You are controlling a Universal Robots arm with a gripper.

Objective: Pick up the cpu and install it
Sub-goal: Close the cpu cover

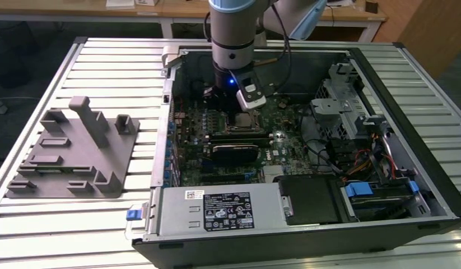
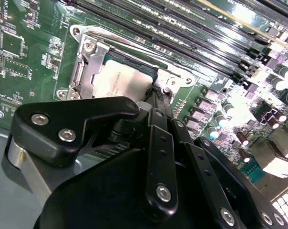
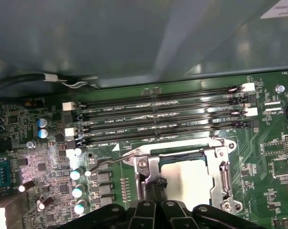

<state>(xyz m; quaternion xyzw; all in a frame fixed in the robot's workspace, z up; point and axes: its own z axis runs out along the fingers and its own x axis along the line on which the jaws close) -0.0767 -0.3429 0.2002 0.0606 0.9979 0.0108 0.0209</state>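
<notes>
Cpu (image 3: pixel 189 179) flat in the socket (image 3: pixel 223 176), hand (image 3: pixel 158 184) at its edge, apparently closed and empty.

Slatted metal table (image 1: pixel 103 61) takes up most of the frame – ribs run left to right, with a pale sheen at lower left. Along the top edge is a wooden desk (image 1: pixel 178 11) on white legs (image 1: pixel 165 27), papers (image 1: pixel 122 3) on it. Dark floor (image 1: pixel 36 50) upper left – white cable (image 1: pixel 10 100) lying on it at the left edge. Wood panel (image 1: pixel 432 28) upper right.
</notes>
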